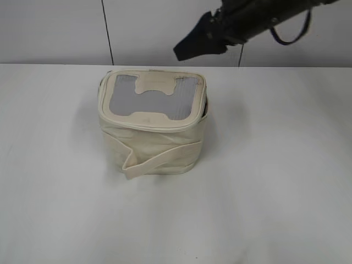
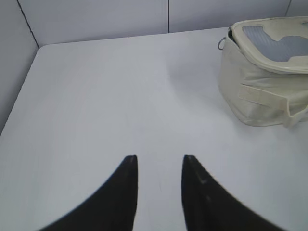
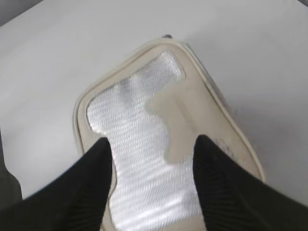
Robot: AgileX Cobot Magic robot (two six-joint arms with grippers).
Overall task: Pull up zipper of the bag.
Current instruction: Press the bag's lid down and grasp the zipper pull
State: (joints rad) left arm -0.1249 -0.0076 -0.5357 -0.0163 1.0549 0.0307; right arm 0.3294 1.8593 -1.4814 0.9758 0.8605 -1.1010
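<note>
The cream-white bag (image 1: 151,137) stands in the middle of the white table, its lid showing a grey ribbed window with a cream H patch (image 1: 154,91). The zipper track (image 1: 144,125) runs round the lid rim, and a dark gap shows at the bag's right side (image 1: 206,107). A silver ring pull (image 2: 221,44) hangs at a lid corner in the left wrist view. My right gripper (image 3: 154,142) is open, hovering above the lid (image 3: 139,130); the exterior view shows it (image 1: 193,45) above and behind the bag. My left gripper (image 2: 159,161) is open and empty over bare table, well left of the bag (image 2: 260,91).
The flat cream strap (image 1: 159,160) wraps across the bag's front, with its end sticking out low on the left. A pale wall with a dark vertical seam (image 1: 108,33) stands behind the table. The table's left edge (image 2: 19,91) meets a grey wall.
</note>
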